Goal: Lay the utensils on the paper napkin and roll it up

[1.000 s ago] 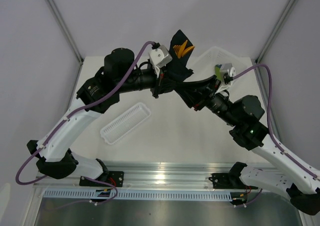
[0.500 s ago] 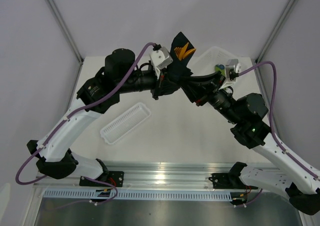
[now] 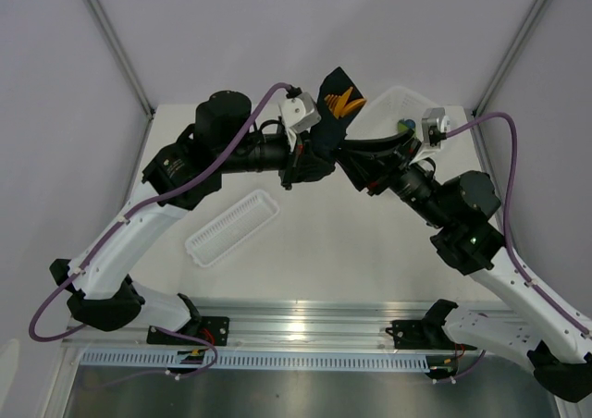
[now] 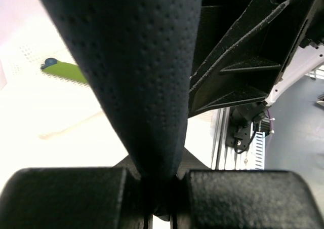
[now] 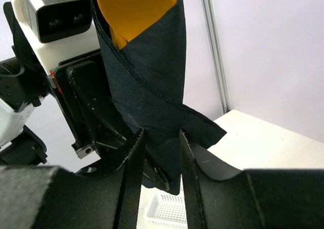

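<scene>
**Rolled napkin held in the air by the left gripper**

Left gripper (image 4: 159, 188): fingers pressed together on the lower end of the paper napkin (image 4: 147, 62), pinching it tight. Its arm rises from the near left of the table (image 3: 305, 261) and bends inward above a white slotted tray (image 3: 233, 227). The napkin stands nearly upright in the air over the table's far middle. It is wrapped around the utensils (image 5: 134, 6), whose orange ends poke out of its top. Right gripper (image 5: 159, 158): fingers partly apart, one on each side of the roll and opening. Its arm climbs from the near right and leans inward, so the two arms form an arch. Far right, a green bundle (image 4: 66, 72) lies in a clear bin (image 3: 393, 99).
</scene>
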Robot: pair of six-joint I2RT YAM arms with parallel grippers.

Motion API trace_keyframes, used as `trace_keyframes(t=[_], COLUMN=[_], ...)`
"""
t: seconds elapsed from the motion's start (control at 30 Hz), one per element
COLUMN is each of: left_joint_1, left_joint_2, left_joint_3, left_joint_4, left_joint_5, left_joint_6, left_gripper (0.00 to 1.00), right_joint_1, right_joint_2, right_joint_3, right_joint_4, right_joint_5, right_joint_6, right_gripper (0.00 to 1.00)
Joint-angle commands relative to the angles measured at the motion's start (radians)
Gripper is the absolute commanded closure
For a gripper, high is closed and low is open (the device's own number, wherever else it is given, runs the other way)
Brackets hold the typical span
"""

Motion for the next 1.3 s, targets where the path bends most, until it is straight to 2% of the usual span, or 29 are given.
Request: trace_keyframes(t=[0.0,0.53,0.8,0.87,0.93,1.07,1.27], left_joint_1=[-0.005,-0.005,-0.007,-0.007,-0.007,-0.007,-0.007], left_joint_2=[-0.012,-0.009,0.003,0.003,0.000,-0.009,-0.033], left_joint_3=[0.002,-0.003,-0.005,-0.005,-0.006,-0.011,-0.017], left_joint_4=[0.004,-0.022,-0.067,-0.082,-0.090,-0.097,-0.120], left_joint_5=[0.083,0.169,0.248,0.281,0.297,0.321,0.344], left_joint_6=[0.016,0.058,0.130,0.148,0.165,0.182,0.222], left_gripper=[0.99,0.99,0.99,0.99,0.99,0.99,0.98], right_joint_1=[-0.010,-0.014,-0.014,-0.014,-0.013,-0.013,-0.016], right_joint_2=[-0.008,-0.009,0.002,0.002,-0.001,-0.009,-0.040], right_joint_3=[0.032,0.029,0.032,0.031,0.031,0.032,0.029], right_joint_4=[-0.010,-0.027,0.022,0.035,0.045,0.058,0.041], right_joint_5=[-0.030,-0.078,-0.168,-0.199,-0.221,-0.265,-0.323], right_joint_6=[0.015,0.019,0.045,0.051,0.059,0.067,0.044], right_gripper=[0.62,0.53,0.55,0.57,0.68,0.74,0.93])
